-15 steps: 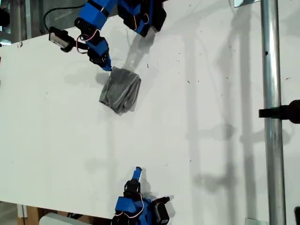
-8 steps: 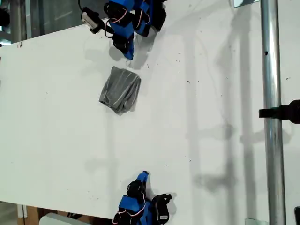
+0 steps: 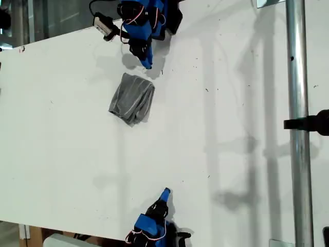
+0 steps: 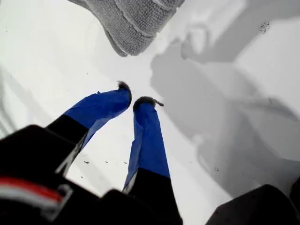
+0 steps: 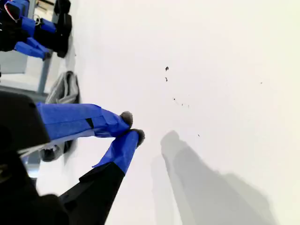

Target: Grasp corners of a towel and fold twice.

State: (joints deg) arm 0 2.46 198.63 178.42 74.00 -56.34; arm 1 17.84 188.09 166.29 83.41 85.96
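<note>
The grey striped towel (image 3: 132, 99) lies folded into a small rumpled bundle on the white table (image 3: 61, 144), toward the exterior view's upper left. My first gripper (image 3: 147, 63) hovers just beyond the towel's far edge, clear of the cloth. In the first wrist view the first gripper (image 4: 135, 96) is shut on nothing, and the towel (image 4: 133, 18) lies a short way ahead of its fingertips. My second gripper (image 3: 165, 193) is at the table's near edge in the exterior view, far from the towel. The second gripper (image 5: 131, 125) is shut and empty; the towel (image 5: 65, 89) shows small in the distance.
A vertical metal pole (image 3: 298, 128) with a black clamp (image 3: 313, 122) stands at the exterior view's right. The first arm's base (image 3: 154, 15) sits at the table's far edge, and the second arm's base (image 3: 151, 231) at the near edge.
My first gripper has left the towel's far corner and drawn back toward its base, then dipped slightly. My second gripper has drifted toward the exterior view's right. The towel lies unchanged.
</note>
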